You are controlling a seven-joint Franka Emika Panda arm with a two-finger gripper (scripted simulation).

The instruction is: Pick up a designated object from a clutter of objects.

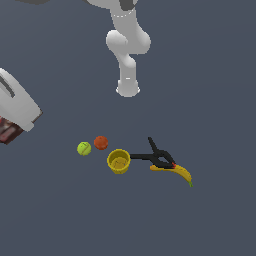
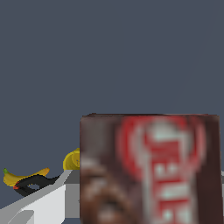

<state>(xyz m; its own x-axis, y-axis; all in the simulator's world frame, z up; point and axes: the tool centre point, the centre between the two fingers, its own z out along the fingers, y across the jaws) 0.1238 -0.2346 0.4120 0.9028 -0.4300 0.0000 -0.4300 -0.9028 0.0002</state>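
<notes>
The small dark red box (image 1: pixel 8 133) with pale printed marks is held in my gripper (image 1: pixel 12 127) at the exterior view's left edge, apart from the other items. The white hand is shut on it. In the wrist view the box (image 2: pixel 148 170) fills the near field, and one pale finger (image 2: pixel 39 208) shows beside it. The rest of the clutter lies on the dark floor: a yellow-green ball (image 1: pixel 84 148), an orange-red ball (image 1: pixel 101 143), a yellow cup (image 1: pixel 119 161), a black clamp (image 1: pixel 157 156) and a yellow banana (image 1: pixel 179 172).
The arm's white base (image 1: pixel 128 89) stands at the back centre. The clamp lies partly over the banana. In the wrist view the banana (image 2: pixel 22 176), the clamp (image 2: pixel 33 184) and the cup (image 2: pixel 72 160) show beyond the box.
</notes>
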